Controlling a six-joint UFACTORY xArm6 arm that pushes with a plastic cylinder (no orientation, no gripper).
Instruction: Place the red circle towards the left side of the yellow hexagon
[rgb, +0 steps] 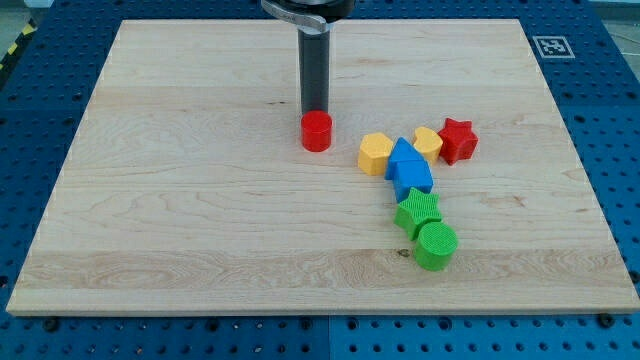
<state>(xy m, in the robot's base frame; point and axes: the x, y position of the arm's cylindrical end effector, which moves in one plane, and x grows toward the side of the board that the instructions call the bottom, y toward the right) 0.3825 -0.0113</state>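
The red circle (316, 131) stands on the wooden board (180, 200), a little above centre. My tip (315, 110) sits right behind it, on its top side, touching or nearly touching. Two yellow blocks lie to its right. The nearer one (375, 153) looks like the hexagon. The farther one (428, 142) looks heart-like and is partly hidden by a blue block (408, 165). The red circle is about 60 pixels left of the nearer yellow block.
A red star (457, 140) touches the farther yellow block on its right. Below the blue block sit a green star (418, 212) and a green circle (435, 245), all in one tight cluster. A blue pegboard surrounds the board.
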